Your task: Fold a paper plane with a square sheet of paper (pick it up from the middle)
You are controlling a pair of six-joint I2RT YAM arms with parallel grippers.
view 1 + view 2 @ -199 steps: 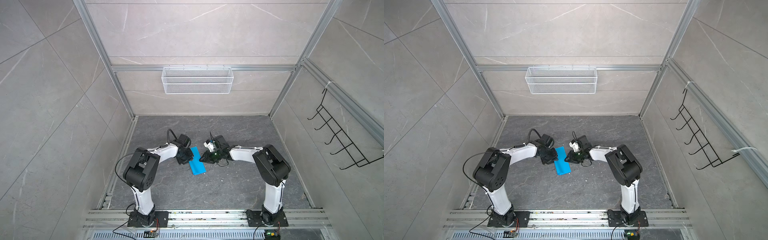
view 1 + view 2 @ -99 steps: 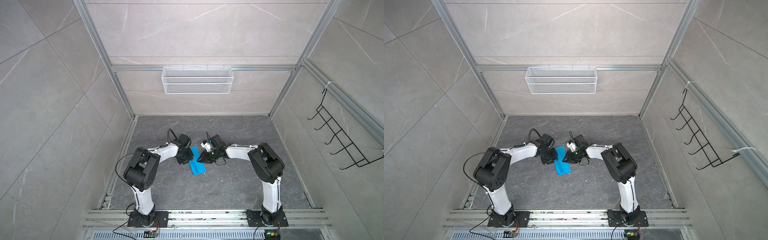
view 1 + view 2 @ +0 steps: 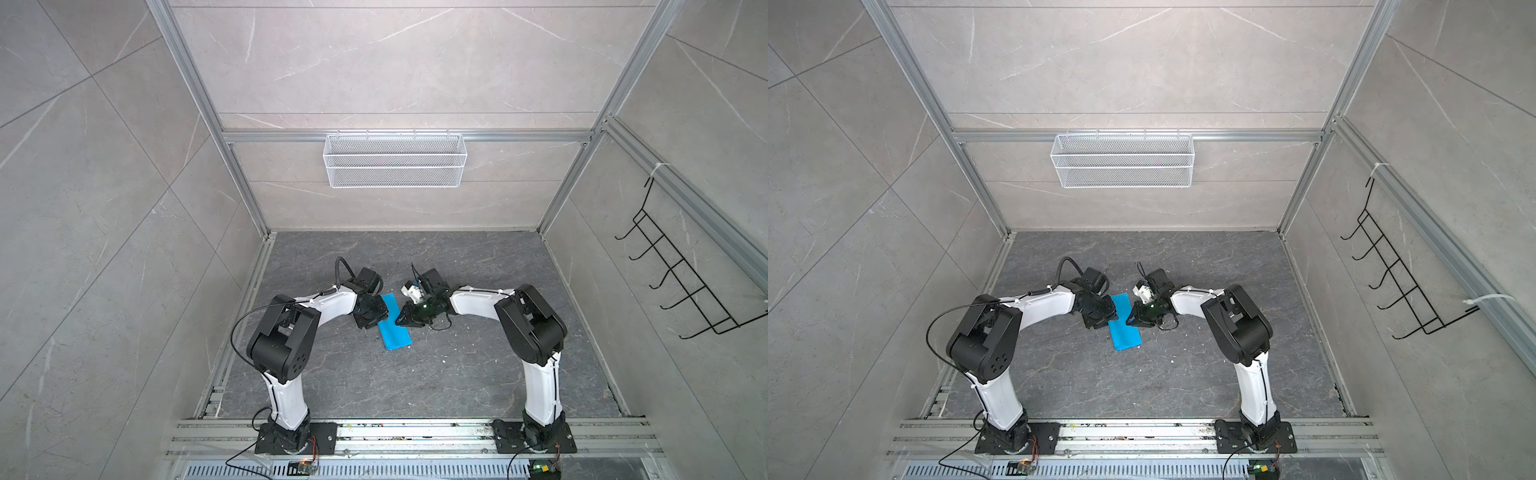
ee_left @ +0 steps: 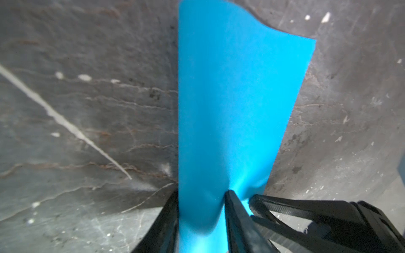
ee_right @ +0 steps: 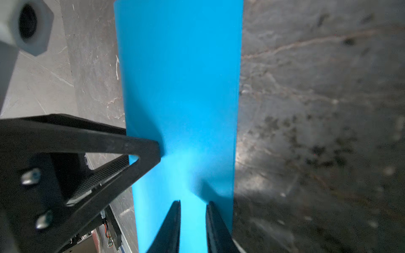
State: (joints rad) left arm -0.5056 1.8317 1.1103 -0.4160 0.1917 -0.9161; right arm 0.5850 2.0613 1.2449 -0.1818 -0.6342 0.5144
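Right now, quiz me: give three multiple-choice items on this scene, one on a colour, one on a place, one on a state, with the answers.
1. The wall basket is: A white; B black; C red.
2. The blue paper lies: A inside the basket; B between the left end effector and the right end effector; C under an arm's base.
3. The paper's shape: A crumpled ball; B pointed dart; C long rectangle.
Answers: A, white mesh; B, a tip at each side of it; C, straight sides and square corners in both top views.
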